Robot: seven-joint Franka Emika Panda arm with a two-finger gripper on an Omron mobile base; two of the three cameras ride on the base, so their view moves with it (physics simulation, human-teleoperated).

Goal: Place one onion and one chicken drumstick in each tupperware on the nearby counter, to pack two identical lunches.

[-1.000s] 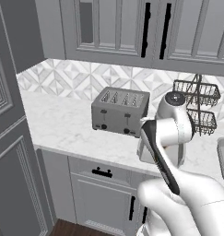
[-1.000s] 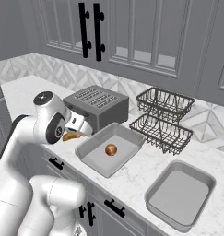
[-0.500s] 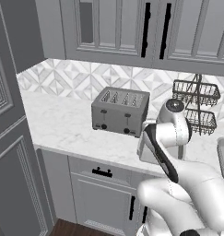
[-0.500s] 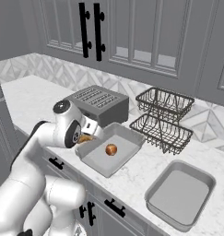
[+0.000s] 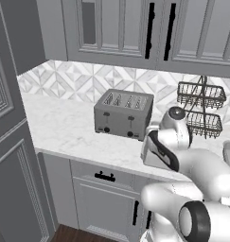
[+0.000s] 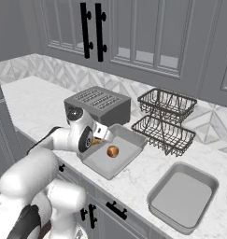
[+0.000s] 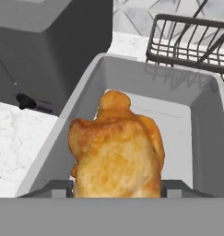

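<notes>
White marble counter [image 6: 35, 105] runs under grey cabinets, with a toaster [image 6: 97, 103] at centre left of the right base view. My gripper [image 6: 97, 139] is clamped on the chunky chicken drumstick [image 7: 117, 150], which fills the lower middle of the hand view over the near tupperware [image 6: 98, 167]. One onion [image 6: 113, 151] lies inside that tray. A second tupperware [image 6: 166, 212] sits at lower right, beside wire baskets [image 6: 167, 128].

- We see our white arm folded forward and bent low at the elbow.
- Our gripper [image 6: 97, 140] points down, its fingers clamped on either side of a chicken drumstick [image 7: 115, 150].
</notes>
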